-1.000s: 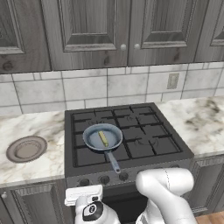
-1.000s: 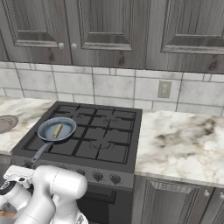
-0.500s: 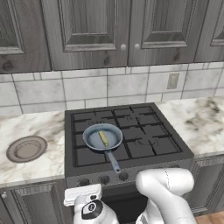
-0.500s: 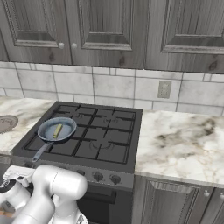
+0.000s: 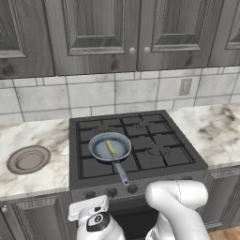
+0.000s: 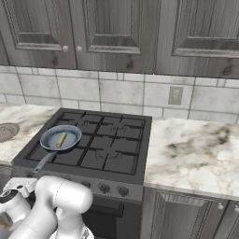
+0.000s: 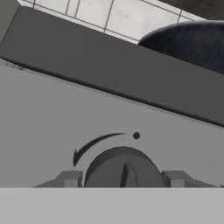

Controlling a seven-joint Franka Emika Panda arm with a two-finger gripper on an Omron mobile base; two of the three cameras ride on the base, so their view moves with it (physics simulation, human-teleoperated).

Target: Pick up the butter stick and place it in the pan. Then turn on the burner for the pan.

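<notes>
A: Left base view: butter stick (image 5: 110, 148) lies inside the pan (image 5: 110, 146), which sits on the stove's (image 5: 140, 166) front-left burner. Brown plate (image 5: 28, 158) on the counter left of the stove.

B: Right base view?

A: Same layout, pan handle (image 6: 43, 162) pointing at the stove front.

B: Hand view?

A: Gripper (image 7: 122, 178) straddles a stove knob (image 7: 124, 169), one fingertip each side; grip or gap, can't tell.

The stove knob (image 7: 124, 171) is being cut off along its lower half in the hand view, the pan (image 7: 192, 41) is running off the top right edge, and the gripper fingertips (image 7: 70, 178) are barely showing.
</notes>
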